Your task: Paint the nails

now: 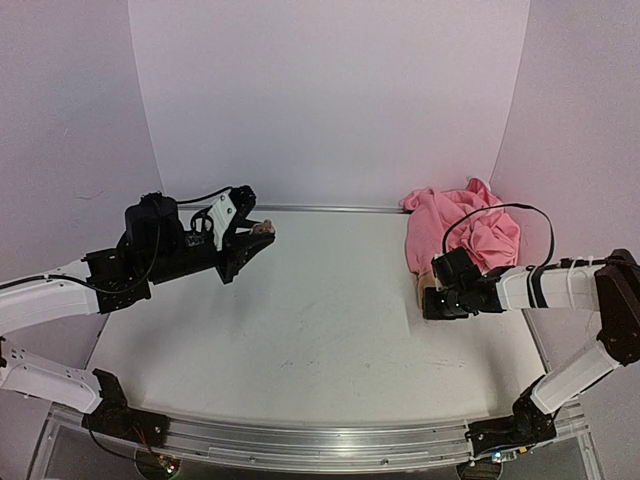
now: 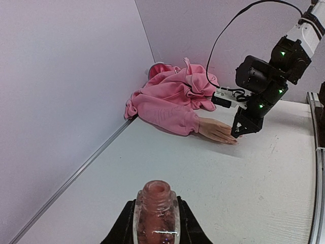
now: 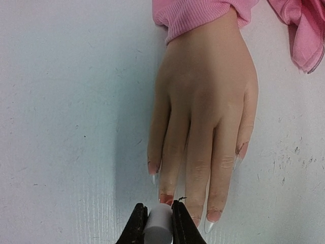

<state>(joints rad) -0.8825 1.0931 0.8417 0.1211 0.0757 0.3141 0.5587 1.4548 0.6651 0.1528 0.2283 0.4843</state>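
Note:
A flesh-coloured mannequin hand (image 3: 203,101) lies flat, fingers toward me, coming out of a pink sleeve (image 3: 198,15); it also shows in the left wrist view (image 2: 216,130). Its nails (image 3: 214,217) are pale with pinkish polish near the bases. My right gripper (image 3: 158,223) is shut on the white cap (image 3: 158,225) of the polish brush, right over the fingertip of the ring finger; the brush is hidden below. My left gripper (image 2: 155,223) is shut on the open pinkish polish bottle (image 2: 155,213), held above the table at the far left (image 1: 262,229).
Pink cloth (image 1: 465,230) is bunched at the back right corner against the wall. A metal strip (image 1: 330,208) runs along the table's far edge, and a rail (image 1: 300,440) along the near edge. White walls close in the sides.

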